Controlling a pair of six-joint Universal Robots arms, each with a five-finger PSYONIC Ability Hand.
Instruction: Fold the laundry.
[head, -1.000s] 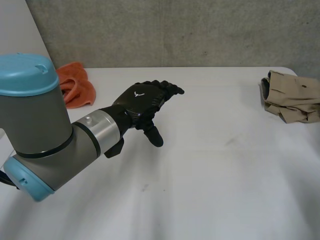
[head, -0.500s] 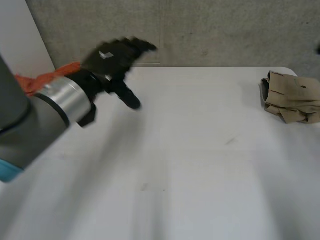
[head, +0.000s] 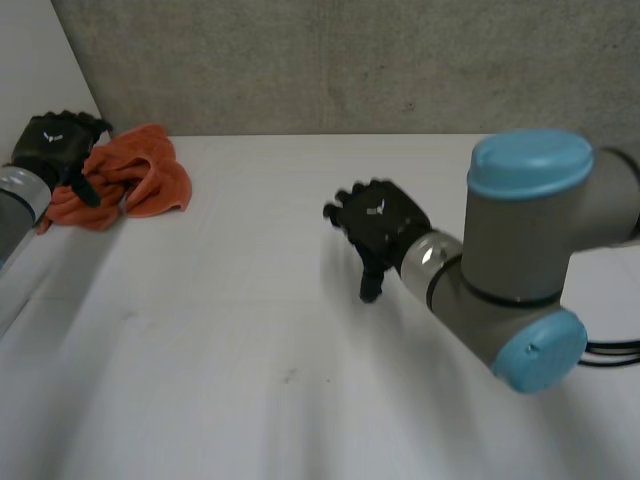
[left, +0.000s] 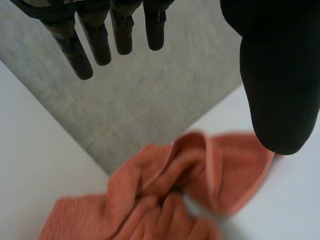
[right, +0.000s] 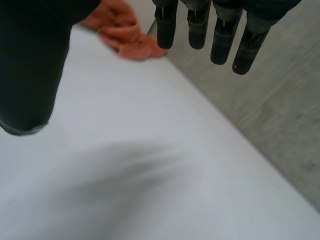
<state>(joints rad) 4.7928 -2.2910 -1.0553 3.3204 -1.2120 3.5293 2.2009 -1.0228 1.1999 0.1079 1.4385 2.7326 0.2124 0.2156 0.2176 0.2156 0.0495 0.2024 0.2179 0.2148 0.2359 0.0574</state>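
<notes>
Here is the left hand (head: 58, 140), out at the table's (head: 300, 360) ten o'clock corner, poised at the nine o'clock edge of the crumpled orange towel (head: 140, 182). Its fingers (left: 95, 42) are straight and set well apart from the thumb, gripping nothing, with the towel bunched beneath the palm; whether they touch it I cannot tell. The right hand (head: 382, 215) hangs over bare table near the middle, fingers (right: 200, 27) loose and empty, the towel off at its ten o'clock. This looks like the reach, with no folding begun. Next, I reckon, the left hand must drop, pinch an edge and drag the towel toward centre, where both hands can spread it flat.
</notes>
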